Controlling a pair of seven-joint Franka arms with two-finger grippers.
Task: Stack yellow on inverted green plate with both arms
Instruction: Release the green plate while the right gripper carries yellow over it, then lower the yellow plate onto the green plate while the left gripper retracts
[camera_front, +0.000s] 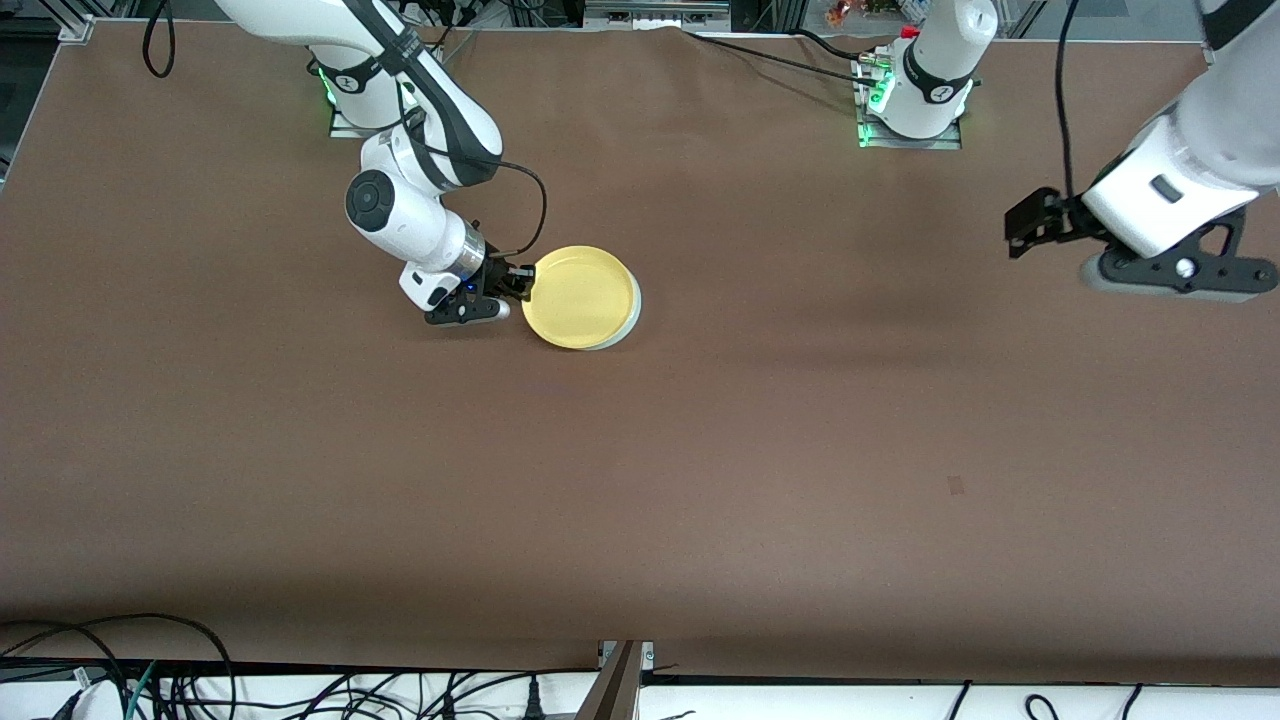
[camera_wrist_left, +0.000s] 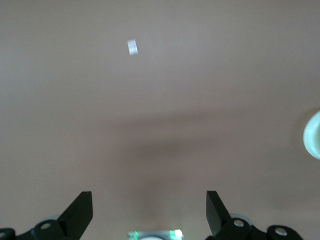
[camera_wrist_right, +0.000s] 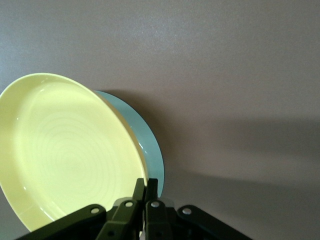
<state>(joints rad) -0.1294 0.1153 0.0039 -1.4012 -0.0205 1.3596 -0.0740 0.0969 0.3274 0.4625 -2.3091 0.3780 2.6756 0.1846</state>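
The right gripper (camera_front: 522, 283) pinches the yellow plate's (camera_front: 580, 297) rim to settle it on the green plate (camera_front: 630, 318) mid-desk (camera_front: 800, 420), while the left gripper (camera_front: 1030, 225), spread wide, moves aside above its end.

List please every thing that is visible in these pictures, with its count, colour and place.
yellow plate: 1, bright yellow, upright on the green plate, rim pinched by the right gripper.
green plate: 1, pale mint green, under the yellow plate, only its edge showing.
table: 1, brown, under everything.
right gripper: 1, black, shut on the yellow plate's rim.
left gripper: 1, black, open, moving over the table's left-arm end.
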